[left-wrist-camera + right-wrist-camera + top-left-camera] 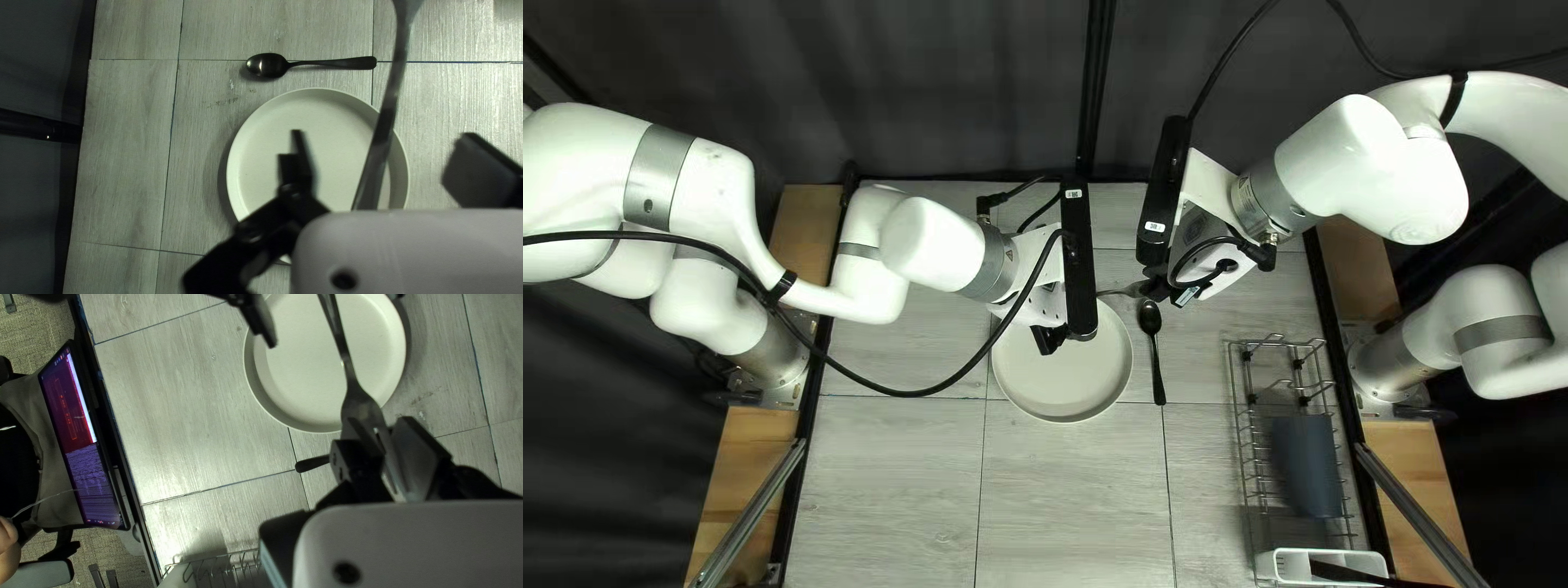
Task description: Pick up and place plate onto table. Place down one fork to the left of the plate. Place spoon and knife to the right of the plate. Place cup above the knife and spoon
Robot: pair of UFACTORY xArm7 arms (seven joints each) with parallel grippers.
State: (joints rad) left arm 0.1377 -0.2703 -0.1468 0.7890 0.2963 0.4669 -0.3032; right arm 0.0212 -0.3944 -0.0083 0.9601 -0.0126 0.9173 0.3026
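Observation:
The pale plate (1062, 381) lies on the table under my left gripper (1053, 340). My right gripper (1179, 294) is above the table, right of the plate. In the right wrist view my right gripper (384, 433) is shut on the fork (357, 400) near its tines. The fork's handle (388, 103) reaches between the widely parted fingers of my left gripper (382, 152), touching neither visibly, above the plate (327, 136). A black spoon (1155, 354) lies beside the plate. The blue-grey cup (1305, 466) sits in the wire rack.
The wire rack (1250, 419) stands at the right of the top left view. A white holder (1285, 564) at its near end carries a dark, long item (1342, 572). In the right wrist view, a screen (81, 441) and a person's hand (7, 547) are beyond the table edge.

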